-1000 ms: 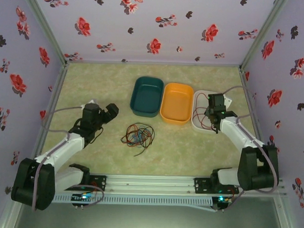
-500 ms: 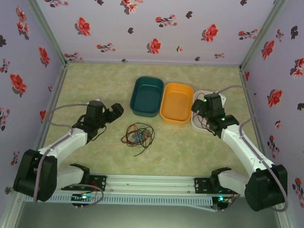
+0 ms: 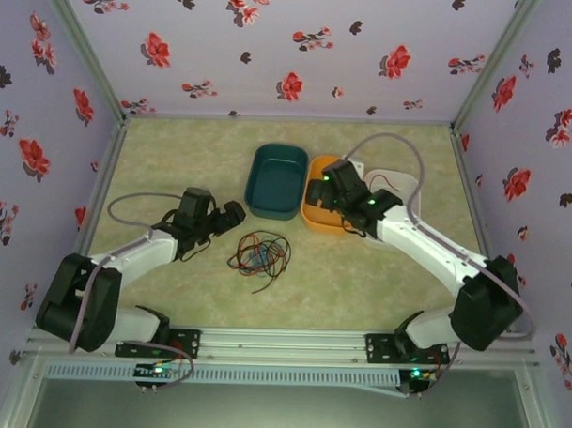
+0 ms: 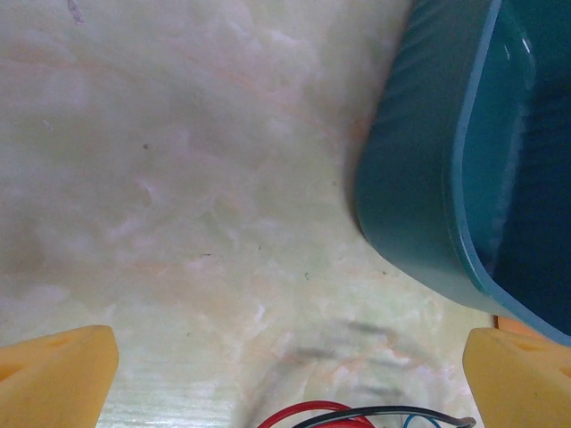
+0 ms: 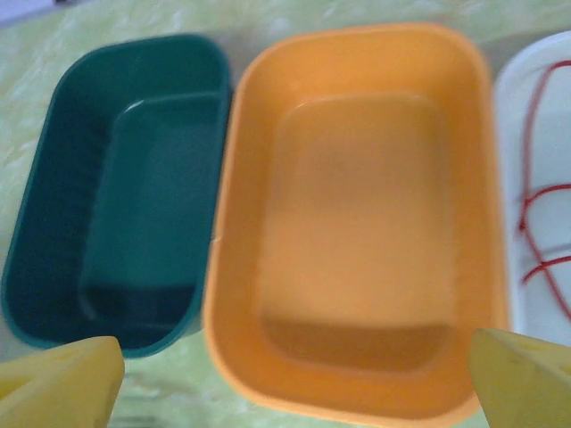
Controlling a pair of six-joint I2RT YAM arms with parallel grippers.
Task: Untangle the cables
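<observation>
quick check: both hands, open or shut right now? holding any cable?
Left hand: open, holding nothing, near the cables.
Right hand: open, holding nothing, over the orange tray.

No text, label, brand, number or sign can be read on anything here; the small circuit board (image 3: 158,369) on the front rail (image 3: 281,342) is too small to make out any lettering
</observation>
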